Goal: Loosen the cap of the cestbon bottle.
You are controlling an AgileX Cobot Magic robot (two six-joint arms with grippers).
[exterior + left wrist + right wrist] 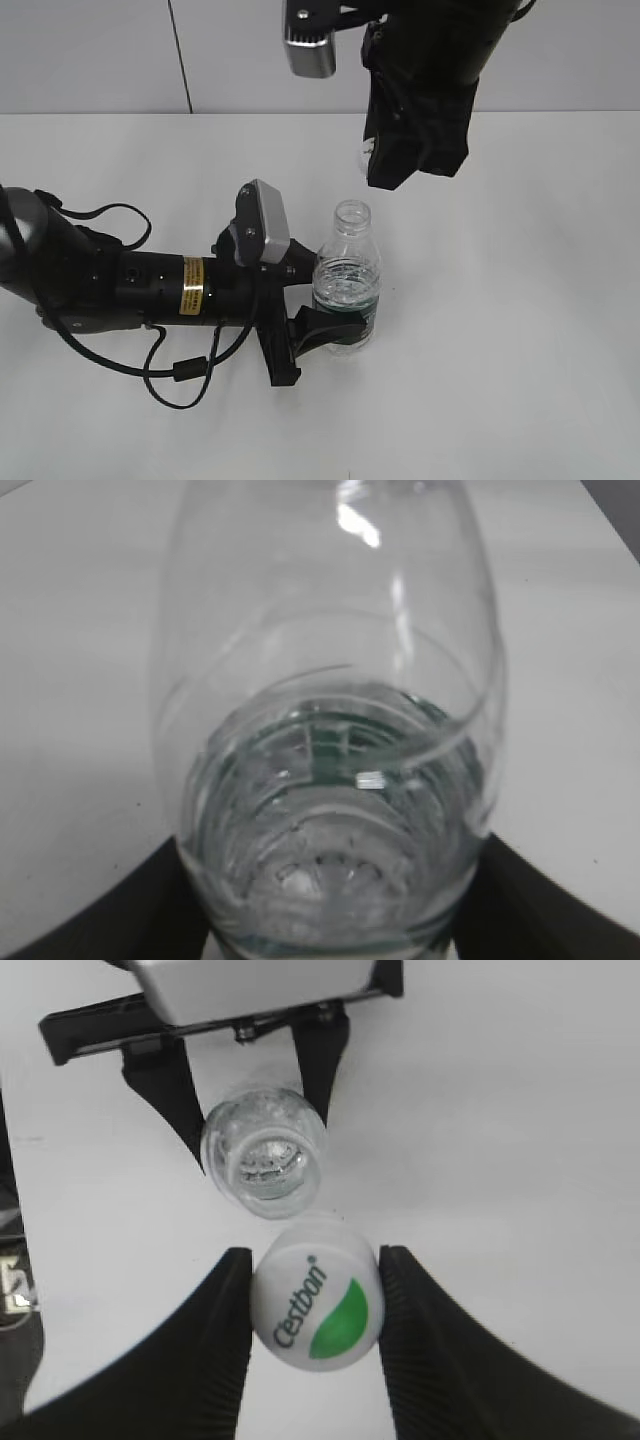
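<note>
The cestbon bottle (347,285) stands upright on the white table, clear with a dark green label, its mouth open with no cap on it. My left gripper (322,318) is shut on its lower body; the bottle fills the left wrist view (330,730). My right gripper (400,170) hangs above and behind the bottle. In the right wrist view it (316,1305) is shut on the white cap (316,1305), which bears a green leaf mark. The open bottle mouth (265,1165) shows below it, apart from the cap.
The left arm (130,285) lies across the table's left side with a loose black cable (180,375). The white table (520,380) runs back to a grey wall (90,50).
</note>
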